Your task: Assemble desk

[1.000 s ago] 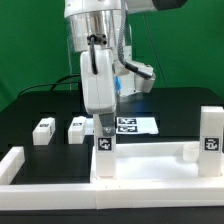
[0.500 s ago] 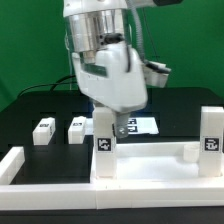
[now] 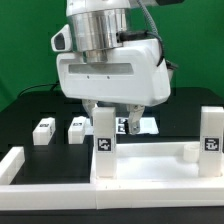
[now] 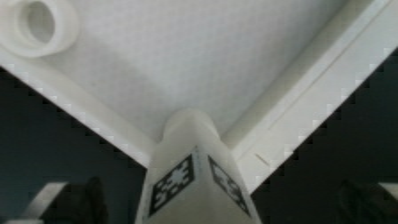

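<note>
The desk's white rimmed tabletop (image 3: 150,167) lies near the front of the table. A tagged leg (image 3: 103,142) stands upright at its corner on the exterior view's left, and a second leg (image 3: 210,138) stands at the right. My gripper (image 3: 113,122) hangs open just above and around the top of the left leg, gripping nothing. In the wrist view that leg (image 4: 187,175) rises between my dark fingers (image 4: 68,200), apart from both. Behind it lie the tabletop (image 4: 196,70) and a round socket (image 4: 39,25). Two loose legs (image 3: 43,130) (image 3: 77,129) lie on the black table.
The marker board (image 3: 143,125) lies flat behind the tabletop, partly hidden by my gripper. White angled border rails (image 3: 22,162) run along the front and the exterior view's left. A green wall closes off the back.
My jaws have opened off the left leg, which stays upright on the tabletop. The hand has also turned, and its broad face now fronts the exterior camera.
</note>
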`<state>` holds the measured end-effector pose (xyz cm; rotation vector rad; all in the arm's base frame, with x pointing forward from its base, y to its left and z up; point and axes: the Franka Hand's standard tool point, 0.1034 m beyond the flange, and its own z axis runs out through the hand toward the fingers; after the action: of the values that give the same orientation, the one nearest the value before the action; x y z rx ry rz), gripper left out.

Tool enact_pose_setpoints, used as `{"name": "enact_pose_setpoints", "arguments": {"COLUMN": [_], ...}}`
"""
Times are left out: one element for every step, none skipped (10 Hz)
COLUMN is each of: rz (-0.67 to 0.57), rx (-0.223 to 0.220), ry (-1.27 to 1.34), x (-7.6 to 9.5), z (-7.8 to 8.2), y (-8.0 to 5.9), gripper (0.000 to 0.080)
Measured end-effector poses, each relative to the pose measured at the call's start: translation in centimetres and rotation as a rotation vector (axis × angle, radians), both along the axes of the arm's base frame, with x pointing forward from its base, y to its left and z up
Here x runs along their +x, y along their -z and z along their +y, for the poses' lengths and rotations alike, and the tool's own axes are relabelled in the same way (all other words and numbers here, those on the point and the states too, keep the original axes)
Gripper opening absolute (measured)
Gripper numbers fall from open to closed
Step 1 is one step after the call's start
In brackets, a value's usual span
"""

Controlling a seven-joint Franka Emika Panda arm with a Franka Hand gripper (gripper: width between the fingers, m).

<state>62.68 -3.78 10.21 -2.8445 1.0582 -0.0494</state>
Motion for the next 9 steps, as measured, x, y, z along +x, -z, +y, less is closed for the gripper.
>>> {"name": "enact_pose_setpoints", "arguments": {"rz": [-0.012,-0.017,-0.018,-0.016,-0.016,-0.015,-0.010,-0.005,0.005], "rx": [-0.023,-0.057,-0.061,-0.057,-0.058,-0.057,-0.052,-0.047,-0.041], "ry": [-0.160,-0.313,-0.315,-0.278,-0.283,-0.274,-0.197,-0.118,-0.002], "x": [0.11,0.34,0.43,0.40,0.40,0.40,0.40,0.40,0.38], "z": [-0.68,-1.01,-0.75,-0.80,-0.85,-0.84,-0.89,-0.87,-0.76], "y": [-0.15,-0.29,-0.33,-0.28,-0.29,-0.28,-0.27,-0.27,-0.25], "gripper": [0.0649,0.0649,0.0649,0.0563,0.0426,0.0426,0.0287,0.0288,0.0288]}}
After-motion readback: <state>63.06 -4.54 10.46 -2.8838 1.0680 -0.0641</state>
